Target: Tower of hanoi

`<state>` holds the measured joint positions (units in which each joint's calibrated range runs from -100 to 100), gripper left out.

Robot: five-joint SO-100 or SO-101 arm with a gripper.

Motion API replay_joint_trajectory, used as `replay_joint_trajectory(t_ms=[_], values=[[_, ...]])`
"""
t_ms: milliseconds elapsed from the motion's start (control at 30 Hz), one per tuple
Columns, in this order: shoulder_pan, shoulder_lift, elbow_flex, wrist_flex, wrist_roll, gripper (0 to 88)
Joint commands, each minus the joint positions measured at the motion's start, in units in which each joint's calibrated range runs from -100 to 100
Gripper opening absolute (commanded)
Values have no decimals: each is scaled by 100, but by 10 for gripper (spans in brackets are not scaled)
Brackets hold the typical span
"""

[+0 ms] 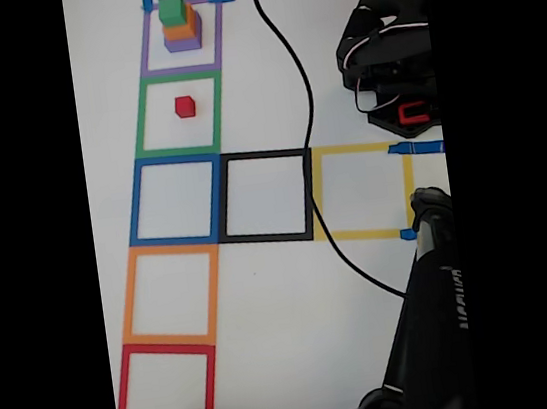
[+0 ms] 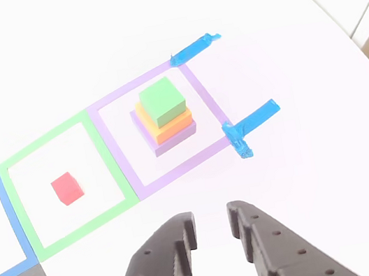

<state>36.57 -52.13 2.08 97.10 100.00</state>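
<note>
Stack of three in the purple tape square point(image 2: 206, 95): purple cube point(image 2: 176, 141) at the bottom, orange cube point(image 2: 169, 128) on it, green cube point(image 2: 163, 102) on top. The purple one is mostly covered – just a thin edge shows in the other view. Red cube point(image 2: 66, 188) sits alone in the green tape square point(image 2: 115, 167) next door, well apart from the stack.

Gripper point(image 2: 212, 224) hangs over bare table just outside the purple square, fingers slightly apart with a narrow gap, holding nothing. Its base is cut off by the bottom edge.

Fixed view: same layout, stack point(image 1: 180, 25) at the top, red cube point(image 1: 185, 106) below it. The arm point(image 1: 390, 53) is dark and cropped at the right – can't make out its shape. A black cable point(image 1: 307, 109) runs across the table point(image 1: 287, 304).
</note>
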Motion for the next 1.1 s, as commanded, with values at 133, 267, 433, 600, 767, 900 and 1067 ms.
replay_joint_trajectory(t_ms=[133,267,433,600,767,900,1067], values=[[437,-31,528,-358,0,22],[696,-257,1701,-1378,0,178],[868,-362,3146,-3046,0,284],[887,-451,4719,-5208,0,343],[887,-160,5301,-6252,0,396],[840,130,5701,-6941,0,402],[830,889,6874,-9524,0,411]])
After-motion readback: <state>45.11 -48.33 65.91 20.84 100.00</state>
